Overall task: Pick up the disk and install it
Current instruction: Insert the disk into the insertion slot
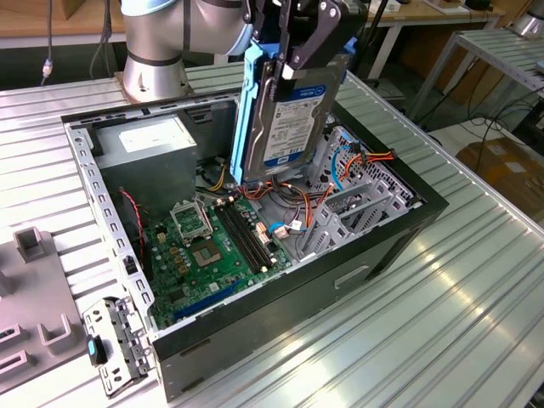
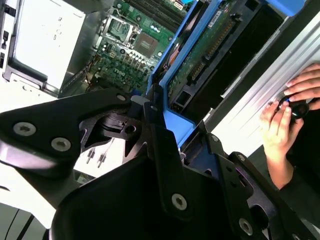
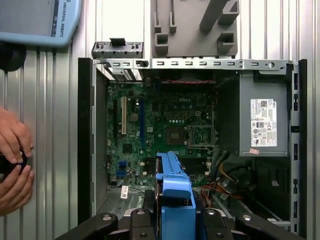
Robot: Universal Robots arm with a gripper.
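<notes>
The disk point(image 1: 291, 119), silver with a blue-and-white label and blue side rails, hangs upright above the open computer case point(image 1: 340, 276). My gripper point(image 1: 299, 59) is shut on its upper end, black fingers on either face. The disk's lower edge hovers over the cables between the motherboard point(image 1: 208, 242) and the metal drive cage point(image 1: 357, 204). In the second wrist view the gripper point(image 2: 152, 112) clamps the disk point(image 2: 202, 62), whose circuit-board side and blue rail show. In the first wrist view the disk's blue rail point(image 3: 174, 192) runs out from the gripper point(image 3: 172, 225) over the case interior.
A grey power supply box point(image 1: 144, 149) with a white sticker fills the case's back corner. A person's hands point(image 3: 12, 160) hold a small black device beside the case. A grey fixture point(image 1: 34, 297) and a metal bracket point(image 1: 115, 344) lie outside the case. A blue-edged tablet point(image 3: 40, 20) lies beyond.
</notes>
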